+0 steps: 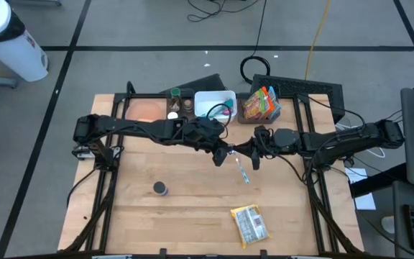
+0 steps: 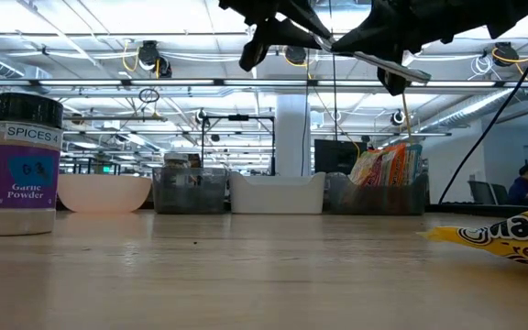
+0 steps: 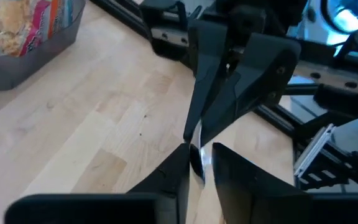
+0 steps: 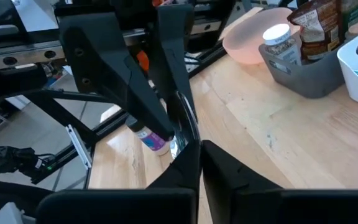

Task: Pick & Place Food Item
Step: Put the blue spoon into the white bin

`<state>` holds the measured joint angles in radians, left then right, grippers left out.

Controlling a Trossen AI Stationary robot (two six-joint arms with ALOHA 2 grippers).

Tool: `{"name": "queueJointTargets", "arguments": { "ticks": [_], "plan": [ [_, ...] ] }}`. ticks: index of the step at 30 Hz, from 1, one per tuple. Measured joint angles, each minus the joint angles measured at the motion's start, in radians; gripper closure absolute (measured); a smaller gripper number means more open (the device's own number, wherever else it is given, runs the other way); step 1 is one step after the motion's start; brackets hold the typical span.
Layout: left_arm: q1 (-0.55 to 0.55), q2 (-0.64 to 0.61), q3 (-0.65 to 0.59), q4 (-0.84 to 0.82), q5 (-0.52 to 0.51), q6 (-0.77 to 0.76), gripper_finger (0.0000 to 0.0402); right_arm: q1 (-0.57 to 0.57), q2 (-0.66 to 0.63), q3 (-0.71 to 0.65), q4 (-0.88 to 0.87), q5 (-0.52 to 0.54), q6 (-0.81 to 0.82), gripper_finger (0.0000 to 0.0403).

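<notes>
Grippers: R pinches thin object, L opening beside it (image 1: 242, 171); low view adds spice jar (image 2: 25, 165).

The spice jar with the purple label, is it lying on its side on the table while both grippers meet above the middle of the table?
Not quite. The spice jar stands upright on the table, cap on top, as the low view shows. The rest holds: the left gripper and right gripper do meet above the middle of the table.
</notes>
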<state>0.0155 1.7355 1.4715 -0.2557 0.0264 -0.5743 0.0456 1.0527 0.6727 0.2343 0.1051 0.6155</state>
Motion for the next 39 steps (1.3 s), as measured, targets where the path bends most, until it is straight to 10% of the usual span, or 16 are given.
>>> {"name": "queueJointTargets", "arguments": {
  "ticks": [13, 22, 39],
  "plan": [
    [0.079, -0.001, 0.0, 0.022, 0.115, -0.015, 0.0233, -0.001, -0.033, 0.0, -0.001, 0.09, -0.011, 0.0402],
    [0.065, -0.001, 0.0, 0.081, 0.132, -0.047, 0.0214, -0.001, -0.15, 0.0, 0.002, 0.335, -0.051, 0.0403],
    [-0.078, -0.002, 0.0, 0.169, -0.403, 0.184, 0.0213, -0.001, -0.034, 0.001, 0.229, 0.501, 0.032, 0.0403]
  ]
}}
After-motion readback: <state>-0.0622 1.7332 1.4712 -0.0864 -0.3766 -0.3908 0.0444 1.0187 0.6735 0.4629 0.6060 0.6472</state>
